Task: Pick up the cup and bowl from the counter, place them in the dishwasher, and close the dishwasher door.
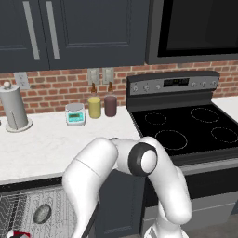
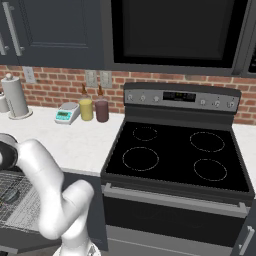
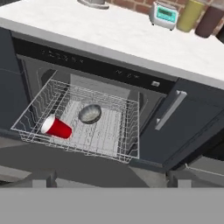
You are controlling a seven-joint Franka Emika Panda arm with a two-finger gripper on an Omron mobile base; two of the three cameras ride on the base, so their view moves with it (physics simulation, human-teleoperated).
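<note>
The gripper (image 3: pixel 109 178) hangs with its fingers spread wide and empty high above the dark grey dishwasher door (image 3: pixel 65 164); a careless push could jam the pulled-out wire rack (image 3: pixel 83 144). Beyond the fingertips, the red tapered plastic cup (image 3: pixel 56 127) lies on its side, the shallow metallic bowl (image 3: pixel 89 113) just past it; farther still runs the smooth white counter (image 3: pixel 100 35).

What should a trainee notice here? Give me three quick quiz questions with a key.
1. True or false: the cup lies on its side in the rack.
2. What sits next to the cup in the rack: A) scale, B) bowl, C) jar?
3. Fill in: the dishwasher door is ____.

Key: 1 true; 2 B; 3 open.
</note>
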